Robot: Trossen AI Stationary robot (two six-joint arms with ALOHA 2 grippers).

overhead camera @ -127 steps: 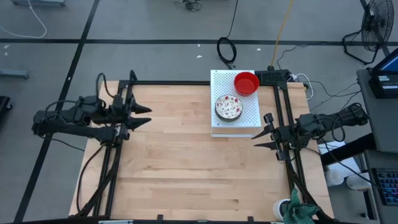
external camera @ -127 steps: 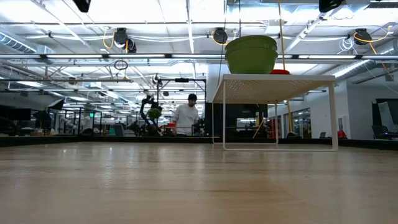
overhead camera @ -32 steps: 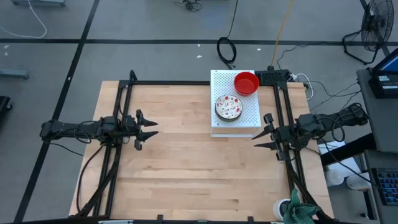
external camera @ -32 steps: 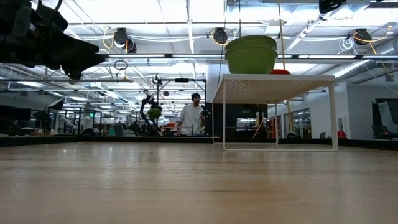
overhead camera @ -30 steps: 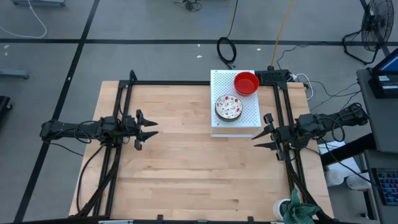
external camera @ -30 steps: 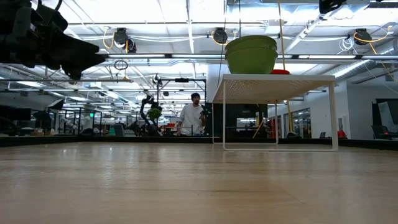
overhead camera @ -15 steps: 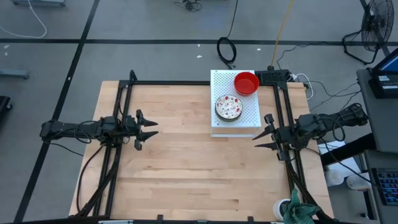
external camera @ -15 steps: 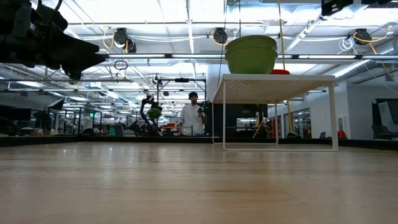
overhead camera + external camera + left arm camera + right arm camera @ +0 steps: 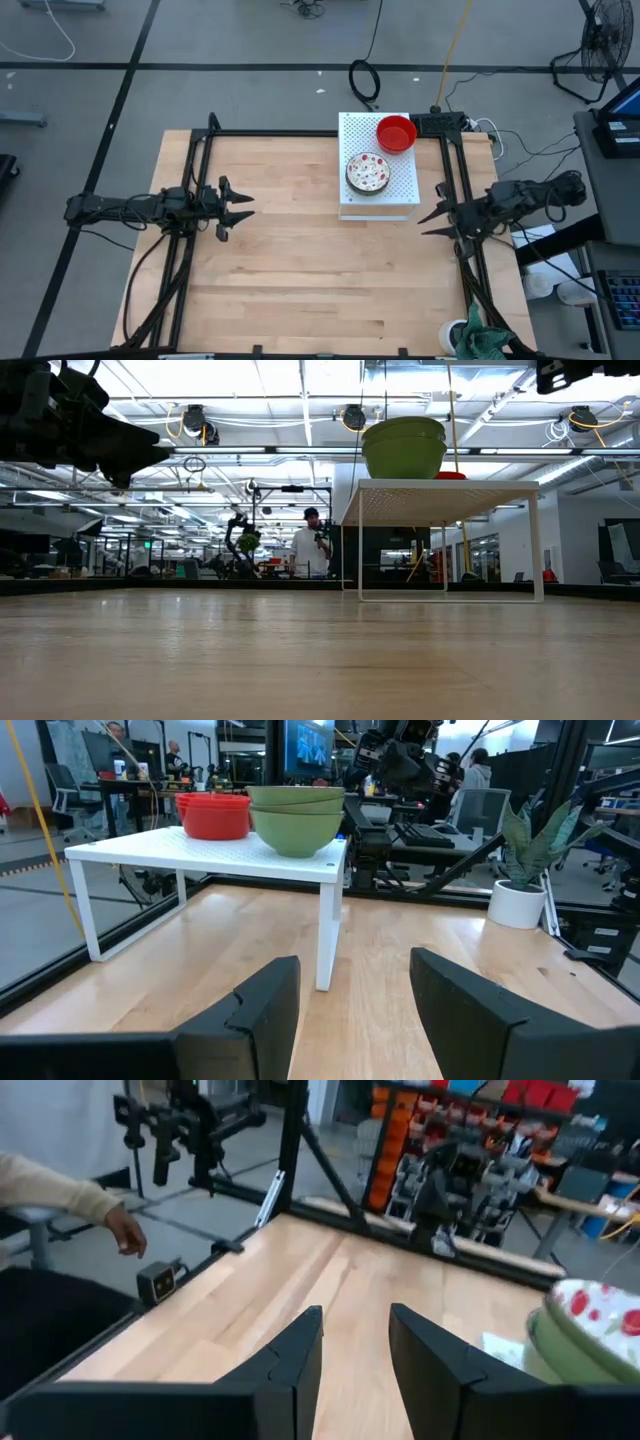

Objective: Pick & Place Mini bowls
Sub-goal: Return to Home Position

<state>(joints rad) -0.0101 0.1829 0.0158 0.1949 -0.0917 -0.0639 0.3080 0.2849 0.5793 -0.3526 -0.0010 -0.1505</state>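
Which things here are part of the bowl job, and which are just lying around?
Job: red bowls stacked on the white shelf; green bowls with speckled insides stacked beside them; left gripper and right gripper, both open, clear of the shelf.
Lying about: potted plant; cable coil; fan; person in the background.
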